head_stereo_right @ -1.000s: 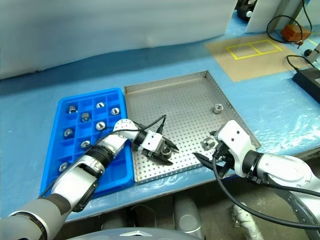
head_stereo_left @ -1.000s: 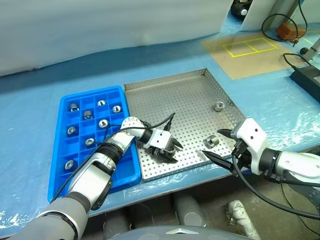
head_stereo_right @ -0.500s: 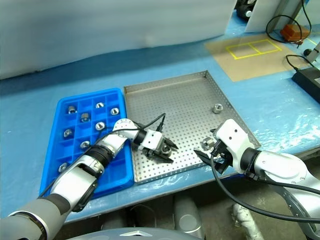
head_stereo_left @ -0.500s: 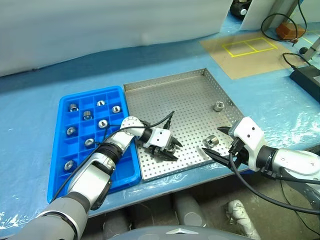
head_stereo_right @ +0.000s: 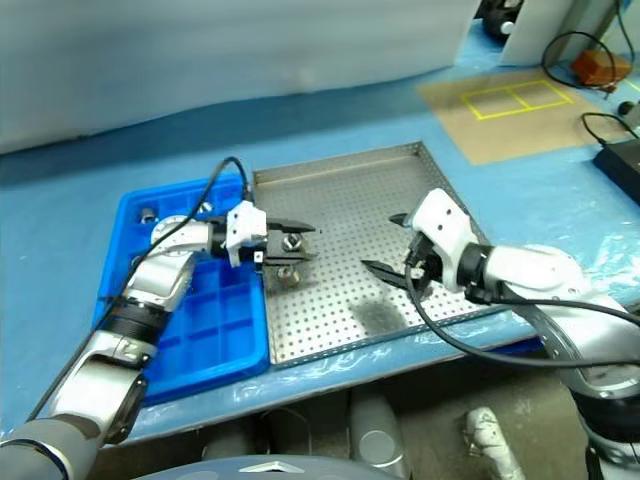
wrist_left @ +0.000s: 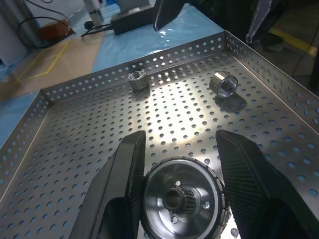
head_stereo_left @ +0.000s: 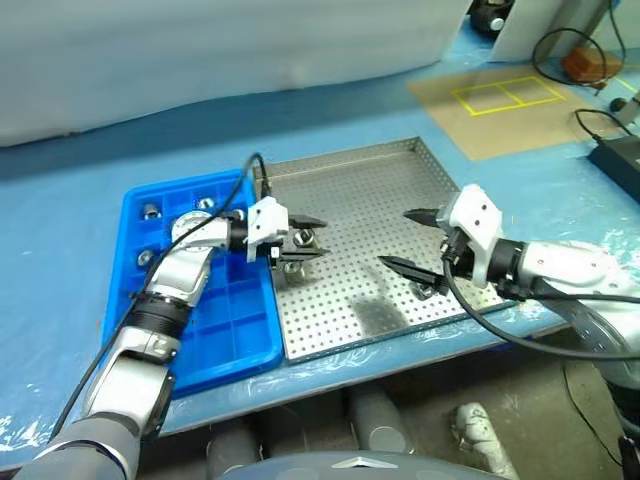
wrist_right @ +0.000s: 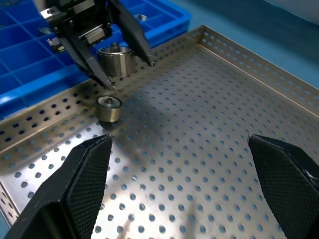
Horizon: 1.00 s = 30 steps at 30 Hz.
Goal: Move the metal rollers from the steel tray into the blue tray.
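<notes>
My left gripper [head_stereo_left: 306, 238] is shut on a metal roller [head_stereo_left: 301, 238] and holds it above the left edge of the steel tray [head_stereo_left: 350, 153], level and pointing right. In the left wrist view the roller [wrist_left: 182, 199] sits between the two black fingers. Another roller [wrist_right: 108, 107] lies on the perforated floor just below it. Two more rollers [wrist_left: 138, 79] [wrist_left: 225, 84] lie further along the tray. My right gripper [head_stereo_left: 393, 238] hangs open and empty over the tray's right half. The blue tray [head_stereo_left: 215, 320] lies to the left, with several rollers [head_stereo_left: 150, 210] in its far compartments.
A cardboard sheet with a yellow taped rectangle [head_stereo_left: 503, 95] lies at the back right. Cables and a black box [head_stereo_left: 615, 150] sit at the far right. The table's front edge runs just below both trays. The near compartments of the blue tray hold nothing.
The left gripper has risen off the tray floor with a roller and swung left toward the blue tray. The right gripper has moved in over the tray, still open. The camera has shifted too.
</notes>
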{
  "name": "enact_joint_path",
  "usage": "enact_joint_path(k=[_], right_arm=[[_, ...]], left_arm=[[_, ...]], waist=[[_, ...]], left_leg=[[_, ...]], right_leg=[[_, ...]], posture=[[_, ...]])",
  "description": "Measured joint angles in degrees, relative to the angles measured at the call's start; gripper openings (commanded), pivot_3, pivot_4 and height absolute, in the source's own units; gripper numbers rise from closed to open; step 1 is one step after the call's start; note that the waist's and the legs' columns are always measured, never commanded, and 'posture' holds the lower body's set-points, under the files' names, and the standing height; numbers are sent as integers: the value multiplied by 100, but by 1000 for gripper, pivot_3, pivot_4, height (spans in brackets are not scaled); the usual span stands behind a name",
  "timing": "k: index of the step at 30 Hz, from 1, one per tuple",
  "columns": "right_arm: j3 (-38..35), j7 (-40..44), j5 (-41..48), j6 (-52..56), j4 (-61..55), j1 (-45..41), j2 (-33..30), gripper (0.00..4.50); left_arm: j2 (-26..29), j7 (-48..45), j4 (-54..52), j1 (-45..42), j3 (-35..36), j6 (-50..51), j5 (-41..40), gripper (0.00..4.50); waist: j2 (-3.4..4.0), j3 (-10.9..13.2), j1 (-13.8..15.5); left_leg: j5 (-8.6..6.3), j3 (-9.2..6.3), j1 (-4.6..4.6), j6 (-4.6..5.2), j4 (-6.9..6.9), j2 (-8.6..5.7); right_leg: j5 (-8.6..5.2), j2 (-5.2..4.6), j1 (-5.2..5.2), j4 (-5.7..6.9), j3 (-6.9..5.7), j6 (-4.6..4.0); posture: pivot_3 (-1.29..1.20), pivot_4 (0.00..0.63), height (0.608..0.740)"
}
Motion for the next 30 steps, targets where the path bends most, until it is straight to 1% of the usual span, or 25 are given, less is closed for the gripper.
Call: enact_joint_path(k=[3, 9, 11, 13, 14, 16, 20, 26, 28, 30], right_arm=[[600, 433, -302, -439, 664, -608, 332, 4500], [1427, 1331, -878, -1423, 2043, -1620, 1230, 4500], [1611, 1567, -1029, -1727, 2464, -1843, 1512, 4500], [1736, 1767, -1169, -2008, 2862, -2040, 1810, 4500], [1790, 1847, -1225, -2137, 3026, -2108, 1913, 4500], [1830, 2001, -1338, -2364, 3323, -2174, 2061, 4500], [1841, 2251, -1539, -2707, 3799, -2259, 2326, 4500], [1838, 2465, -1713, -2901, 4066, -2350, 2520, 4500], [1838, 2502, -1746, -2949, 4106, -2361, 2565, 4500], [1834, 2513, -1791, -2958, 4123, -2364, 2566, 4500]], left_arm=[[289, 256, -855, 381, 201, 583, -238, 1892], [843, 928, -2026, 1325, 676, 1195, -303, 1892], [911, 1169, -2302, 1585, 845, 1317, -306, 1892], [995, 1375, -2550, 1876, 999, 1361, -301, 1892], [1052, 1446, -2667, 2043, 1033, 1359, -289, 1892], [1103, 1564, -2837, 2396, 1091, 1332, -233, 1892], [1096, 2005, -2992, 3047, 1352, 1227, -60, 1892], [1213, 2125, -3199, 3381, 1669, 1258, -159, 1892], [1374, 2068, -3272, 3555, 1738, 1294, -220, 1892], [1601, 1859, -3506, 4024, 1789, 1468, -419, 1892]], waist=[[1, 2, 226], [4, 3, 873], [3, 3, 1091], [-1, 4, 1269], [-4, 5, 1359], [-5, 5, 1503], [-13, 9, 1630], [-18, 9, 1692], [-19, 9, 1690], [-27, 7, 1644]], left_leg=[[4, 1, 1, -6, -3, 4], [17, 5, -4, -28, -20, 27], [23, 5, -7, -38, -24, 33], [25, 6, -11, -42, -22, 25], [26, 7, -16, -46, -21, 19], [32, 4, -18, -59, -22, 28], [38, 2, -17, -103, -24, 54], [66, -4, -13, -150, -30, 101], [73, -7, -11, -162, -34, 114], [76, -5, -13, -167, -39, 122]], right_leg=[[0, 2, -6, 7, 2, -1], [-2, 14, -28, 23, 1, -5], [-4, 17, -32, 34, 1, -8], [-18, 11, -57, 79, 2, -32], [-25, 6, -72, 102, 6, -43], [-26, 10, -75, 107, 6, -43], [-27, 29, -83, 115, 6, -42], [-27, 78, -99, 144, 13, -42], [-27, 96, -107, 153, 17, -42], [-28, 110, -121, 158, 18, -43]], posture=[[-191, 150, 740], [32, 150, 740], [79, 150, 740], [107, 150, 740], [125, 150, 740], [158, 150, 740], [200, 150, 740], [200, 150, 740], [186, 150, 740], [182, 150, 740]])
